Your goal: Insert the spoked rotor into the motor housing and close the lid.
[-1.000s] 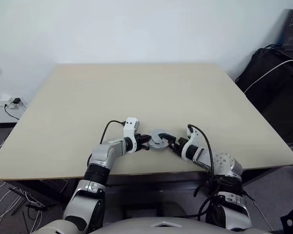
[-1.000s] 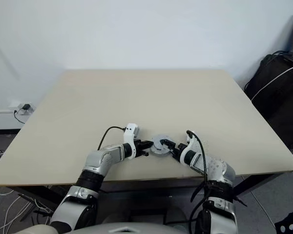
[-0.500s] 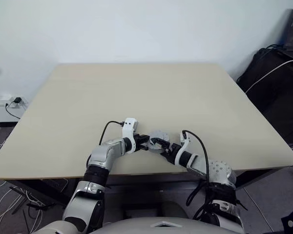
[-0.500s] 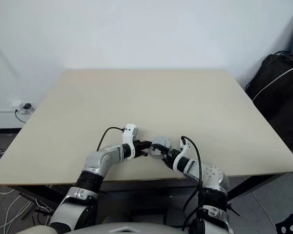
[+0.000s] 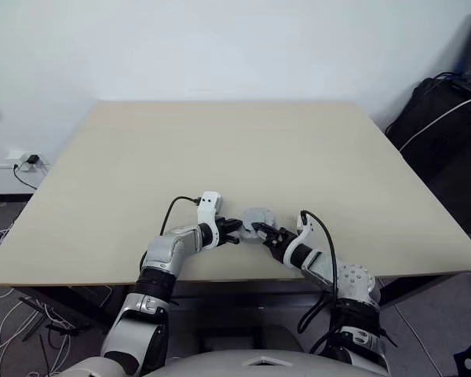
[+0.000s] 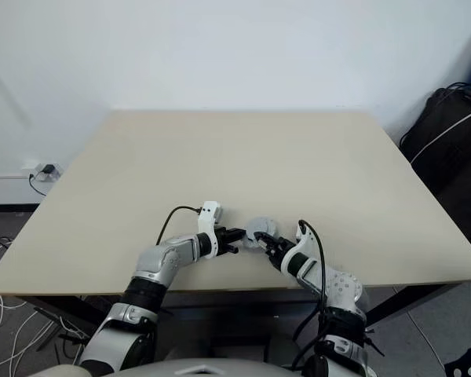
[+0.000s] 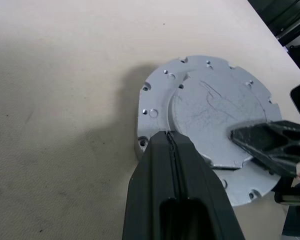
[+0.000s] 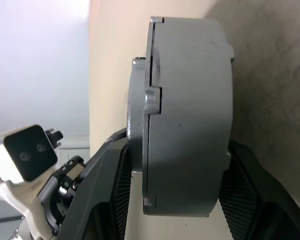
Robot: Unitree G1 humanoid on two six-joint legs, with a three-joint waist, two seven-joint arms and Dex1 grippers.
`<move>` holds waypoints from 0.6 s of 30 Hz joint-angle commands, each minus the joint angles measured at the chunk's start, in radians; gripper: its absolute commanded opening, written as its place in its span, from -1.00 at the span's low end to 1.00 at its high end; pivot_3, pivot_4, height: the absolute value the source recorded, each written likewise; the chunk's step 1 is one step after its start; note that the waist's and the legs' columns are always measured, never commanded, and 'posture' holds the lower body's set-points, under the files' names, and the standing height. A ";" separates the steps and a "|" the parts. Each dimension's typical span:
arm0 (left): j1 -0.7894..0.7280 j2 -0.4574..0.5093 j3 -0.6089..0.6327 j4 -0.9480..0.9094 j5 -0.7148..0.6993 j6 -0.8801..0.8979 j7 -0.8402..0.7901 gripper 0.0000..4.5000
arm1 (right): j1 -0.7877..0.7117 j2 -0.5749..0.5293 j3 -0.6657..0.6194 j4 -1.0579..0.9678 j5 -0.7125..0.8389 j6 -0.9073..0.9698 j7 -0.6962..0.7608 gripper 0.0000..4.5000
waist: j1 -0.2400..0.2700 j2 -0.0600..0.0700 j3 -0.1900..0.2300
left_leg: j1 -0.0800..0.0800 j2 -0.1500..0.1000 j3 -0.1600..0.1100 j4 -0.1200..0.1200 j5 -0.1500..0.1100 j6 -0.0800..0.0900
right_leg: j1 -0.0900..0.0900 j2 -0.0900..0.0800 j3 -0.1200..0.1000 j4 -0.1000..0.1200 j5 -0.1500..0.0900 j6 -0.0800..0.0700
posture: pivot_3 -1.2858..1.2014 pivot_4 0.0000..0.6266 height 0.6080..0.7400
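A silver-grey lid (image 7: 210,102), smooth with a raised centre, sits on a thick grey puck, the motor housing (image 8: 190,115). The stack (image 5: 260,216) lies near the table's front edge. My right gripper (image 5: 260,230) has one finger (image 7: 270,142) on the lid's top face and the other finger (image 8: 245,200) under the housing, so it is shut on the stack. My left gripper (image 7: 171,137) is shut, with its tip touching the lid's rim from the left (image 5: 235,229). The spoked rotor is hidden, and so are the housing's windings.
The beige table (image 5: 220,141) stretches wide and bare behind the grippers, and its front edge (image 5: 220,276) runs just below them. Black bags with cables (image 5: 447,118) stand off the table's right side. A wall socket with cords (image 5: 20,163) is at the far left.
The right gripper's fingers have closed from wide open onto the lid and housing, and the right forearm has swung in toward the left. The left gripper has stayed put.
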 commanded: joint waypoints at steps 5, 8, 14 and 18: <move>0.022 -0.005 -0.023 -0.016 0.002 0.027 0.004 -1.00 | -0.011 0.020 -0.017 -0.018 0.024 -0.091 -0.070 -0.08 | 0.001 0.000 0.000 | 0.001 0.000 0.000 0.000 0.000 0.000 | 0.001 0.000 0.000 0.000 0.000 0.000 | 0.03 -1.00 1.00; 0.053 -0.015 -0.002 -0.068 -0.017 0.010 0.015 -1.00 | -0.003 0.020 -0.004 -0.023 0.045 -0.080 -0.072 -0.08 | 0.000 0.000 0.000 | 0.001 0.000 0.000 0.000 0.000 0.000 | 0.001 -0.001 0.000 0.000 0.000 0.000 | 0.03 -1.00 1.00; 0.159 -0.093 0.123 -0.242 -0.080 -0.129 0.119 -1.00 | 0.012 0.024 0.005 -0.034 0.093 -0.064 -0.061 -0.08 | -0.001 0.002 0.002 | -0.001 0.005 0.000 0.000 0.000 0.001 | -0.001 -0.001 0.000 0.000 0.000 0.000 | 0.03 -1.00 1.00; 0.257 -0.120 0.149 -0.345 -0.065 -0.299 0.209 -1.00 | 0.016 0.031 -0.001 -0.050 0.140 -0.054 -0.060 -0.08 | -0.002 0.004 0.003 | -0.004 0.006 0.000 0.000 0.000 0.000 | -0.005 -0.001 0.000 0.000 0.000 0.000 | 0.03 -1.00 1.00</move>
